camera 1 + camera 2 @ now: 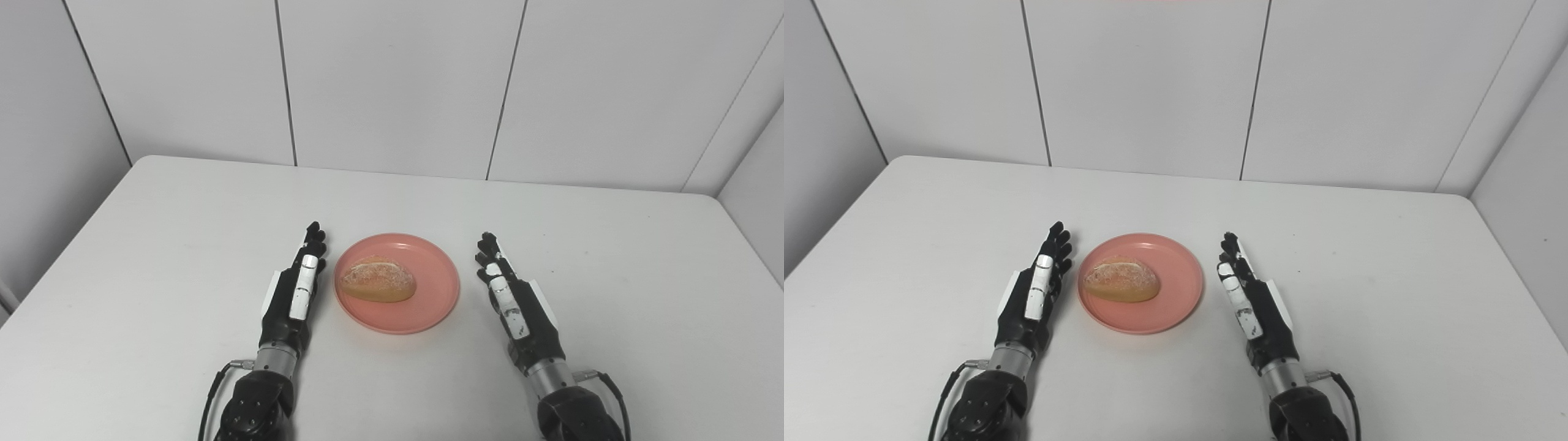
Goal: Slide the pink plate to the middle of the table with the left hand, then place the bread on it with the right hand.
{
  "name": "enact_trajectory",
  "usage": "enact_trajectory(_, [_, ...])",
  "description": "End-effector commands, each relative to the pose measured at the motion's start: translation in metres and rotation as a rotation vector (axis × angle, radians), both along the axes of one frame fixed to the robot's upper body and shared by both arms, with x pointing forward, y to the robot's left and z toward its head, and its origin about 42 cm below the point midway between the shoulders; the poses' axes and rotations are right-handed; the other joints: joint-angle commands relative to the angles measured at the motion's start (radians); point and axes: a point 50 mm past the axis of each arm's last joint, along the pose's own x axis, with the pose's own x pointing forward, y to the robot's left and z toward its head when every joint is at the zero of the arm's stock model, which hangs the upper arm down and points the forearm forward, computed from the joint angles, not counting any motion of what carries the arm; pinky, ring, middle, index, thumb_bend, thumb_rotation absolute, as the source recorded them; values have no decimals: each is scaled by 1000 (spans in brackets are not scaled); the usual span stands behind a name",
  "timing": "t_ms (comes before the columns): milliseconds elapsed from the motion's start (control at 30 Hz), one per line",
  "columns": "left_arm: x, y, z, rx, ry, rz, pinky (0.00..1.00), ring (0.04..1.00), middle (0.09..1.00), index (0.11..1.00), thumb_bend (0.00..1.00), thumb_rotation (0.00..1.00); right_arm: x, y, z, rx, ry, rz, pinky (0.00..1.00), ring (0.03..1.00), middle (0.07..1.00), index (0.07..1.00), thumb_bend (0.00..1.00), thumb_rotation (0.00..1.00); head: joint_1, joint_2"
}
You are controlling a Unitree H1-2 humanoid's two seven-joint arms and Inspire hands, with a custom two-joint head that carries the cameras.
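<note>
The pink plate (397,283) sat near the middle of the white surface (612,275), and the bread (378,279) lay on it, over the plate's 9 o'clock half. By that layout both steps looked done: the plate was central and the loaf rested inside the rim, touching no hand.

The left hand (295,286) lay at the plate's 9 o'clock, just beside the rim but apart from it, fingers straight, close together and pointing to 12 o'clock, holding nothing. The right hand (509,289) lay at the plate's 3 o'clock, a little farther off, likewise flat, fingers extended and empty.

As a judgement, the task was at its end, with both hands at rest flanking the plate. Any further move would call for little more than drawing the arms back toward 6 o'clock without brushing the rim.

No brand, label or writing could be read on the plate, bread, hands or surface.
</note>
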Motion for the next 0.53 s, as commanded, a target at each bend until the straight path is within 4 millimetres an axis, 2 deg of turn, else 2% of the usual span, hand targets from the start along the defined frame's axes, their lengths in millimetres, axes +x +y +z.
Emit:
enact_trajectory(0, [6,0,18,-5,-80,-20,1000,1000,1000,1000,705,1000,12,11,24,53,-99,-3,1000,1000,1000,1000,626,933,-1,0])
enact_trajectory(133, [5,2,18,-6,-80,-22,1000,1000,1000,1000,701,1000,14,20,24,79,-102,2,1000,1000,1000,1000,671,920,-4,0])
enact_trajectory(267, [5,3,18,-11,-80,-26,1000,1000,1000,1000,690,1000,16,26,25,74,-104,7,1000,1000,1000,1000,684,947,-7,-1])
enact_trajectory(367, [4,4,18,-14,-79,-29,1000,1000,1000,1000,686,1000,18,30,24,78,-105,-3,1000,1000,1000,1000,677,968,-10,-1])
enact_trajectory(500, [4,5,17,-20,-79,-32,1000,1000,1000,1000,688,1000,22,32,23,101,-103,-29,1000,1000,1000,1000,676,947,-14,-2])
